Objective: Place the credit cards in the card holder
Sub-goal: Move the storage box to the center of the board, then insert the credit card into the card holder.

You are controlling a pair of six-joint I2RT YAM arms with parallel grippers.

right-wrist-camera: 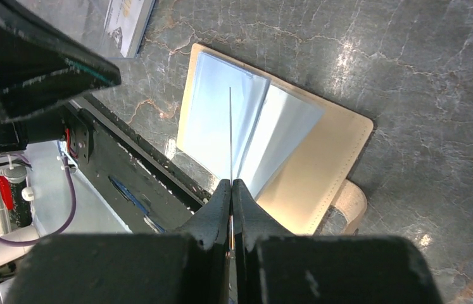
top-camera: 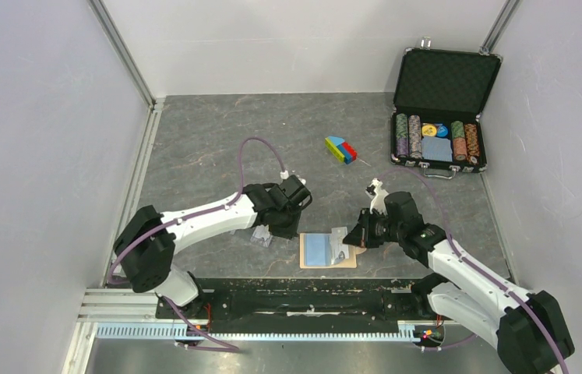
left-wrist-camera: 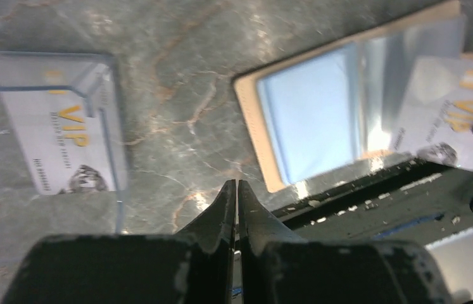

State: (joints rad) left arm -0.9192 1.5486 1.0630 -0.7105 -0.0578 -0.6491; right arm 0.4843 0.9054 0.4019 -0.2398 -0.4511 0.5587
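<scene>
The tan card holder (top-camera: 347,259) lies open near the table's front edge, its pale blue pockets (right-wrist-camera: 221,126) facing up. My right gripper (right-wrist-camera: 231,182) is shut on one credit card (right-wrist-camera: 230,133), seen edge-on and standing over the pockets; it shows as a pale VIP card (left-wrist-camera: 449,114) in the left wrist view. The other credit card (left-wrist-camera: 63,145) lies flat on the table left of the holder, under a clear plastic cover. My left gripper (left-wrist-camera: 238,183) hovers between that card and the holder (left-wrist-camera: 309,120), shut with nothing in it.
A black poker-chip case (top-camera: 439,109) stands open at the back right. A small block of coloured pieces (top-camera: 340,149) lies mid-table. The black base rail (top-camera: 303,300) runs just in front of the holder. My left arm (right-wrist-camera: 31,57) hangs close beside the right gripper.
</scene>
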